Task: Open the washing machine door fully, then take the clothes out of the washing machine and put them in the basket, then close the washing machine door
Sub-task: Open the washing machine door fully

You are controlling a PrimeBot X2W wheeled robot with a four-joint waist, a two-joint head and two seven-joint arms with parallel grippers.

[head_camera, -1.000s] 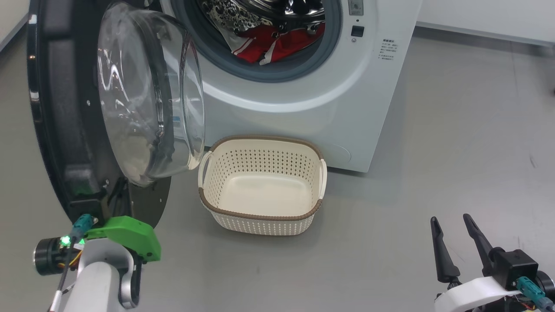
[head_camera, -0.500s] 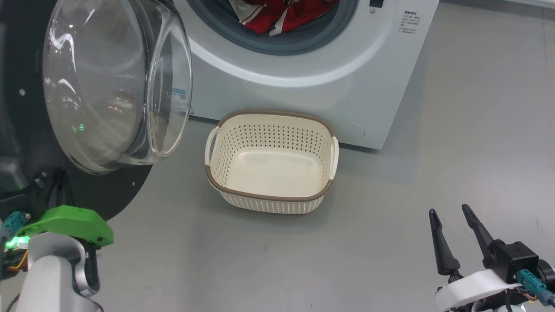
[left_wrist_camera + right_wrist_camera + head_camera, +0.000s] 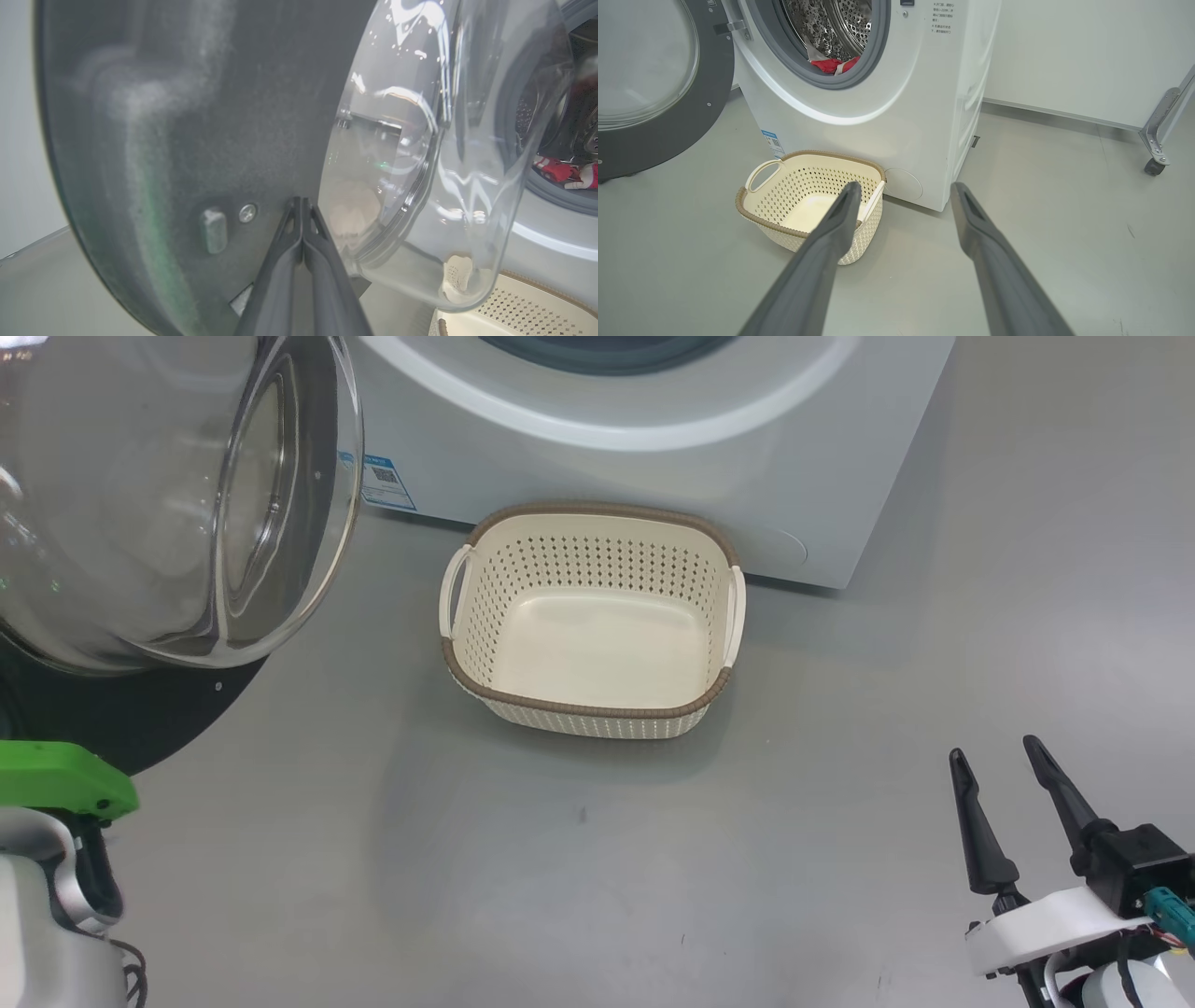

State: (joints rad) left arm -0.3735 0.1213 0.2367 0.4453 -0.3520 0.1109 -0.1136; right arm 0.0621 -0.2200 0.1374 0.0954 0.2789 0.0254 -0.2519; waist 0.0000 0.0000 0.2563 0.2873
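Observation:
The washing machine (image 3: 653, 448) stands white at the top of the head view, its door (image 3: 168, 504) swung out at the left with the glass bowl facing me. Red clothes (image 3: 831, 65) lie in the steel drum, also seen past the bowl as clothes (image 3: 560, 170). The cream basket (image 3: 579, 711) sits empty on the floor before the machine. My left gripper (image 3: 300, 201) is shut, holding nothing, its tips at the door's (image 3: 187, 140) black inner face beside the bowl. My right gripper (image 3: 994, 749) hangs open and empty over the floor, right of the basket (image 3: 784, 228).
Grey floor spreads in front and to the right of the machine (image 3: 924, 116). A metal frame leg with a caster (image 3: 1155, 163) stands at the far right near the white wall. My left arm's green wrist cover (image 3: 56, 784) shows at the lower left.
The head camera has tilted down: the drum opening and clothes have slid off the view's top. The door's bowl now sits larger and further left. Both grippers keep their states.

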